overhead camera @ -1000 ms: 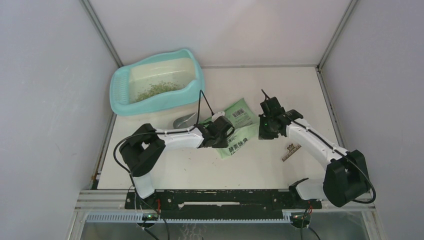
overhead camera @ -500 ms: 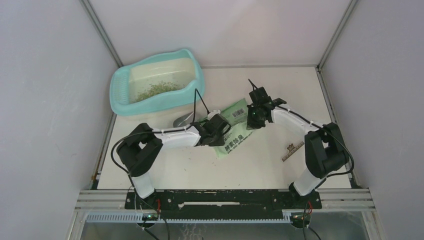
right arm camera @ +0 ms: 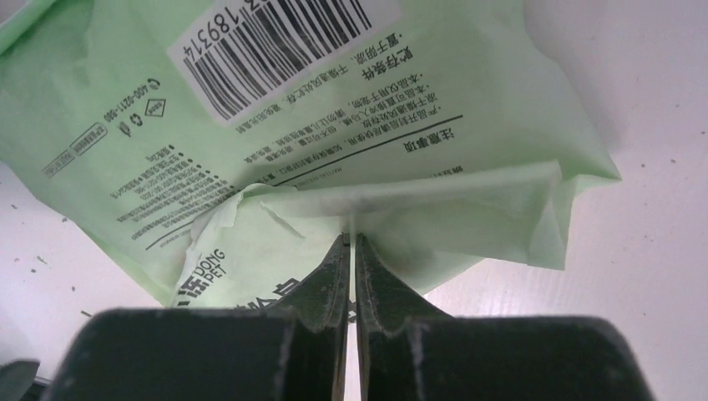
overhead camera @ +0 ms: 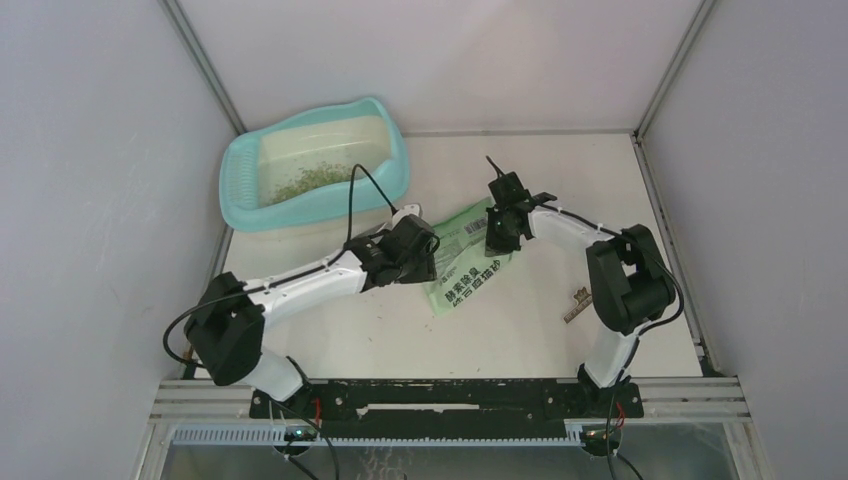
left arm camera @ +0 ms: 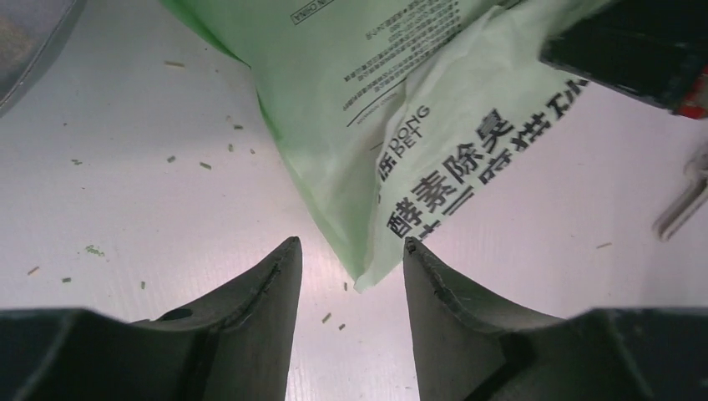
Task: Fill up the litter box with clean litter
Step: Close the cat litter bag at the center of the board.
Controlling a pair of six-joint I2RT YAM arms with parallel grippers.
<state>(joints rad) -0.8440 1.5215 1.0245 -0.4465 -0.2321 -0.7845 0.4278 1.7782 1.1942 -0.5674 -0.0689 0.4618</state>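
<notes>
One turquoise plastic litter box [overhead camera: 320, 207], round-cornered with a slotted ledge, is seen beyond and left of the bag [overhead camera: 463, 265]. A thin patch of pale green litter [overhead camera: 315, 180] granules is spread on its cream floor. One left hand [left arm camera: 349, 255] is held at the bag's lower-left corner, fingers parted, nothing gripped. The one flat, crinkled, green printed bag is laid on the white table [overhead camera: 560, 200]. One right hand [right arm camera: 351, 246] is closed at the bag's upper right, a thin fold pinched.

One box [overhead camera: 300, 212], one bag [overhead camera: 465, 272], perhaps scoop [left arm camera: 21, 33]
</notes>
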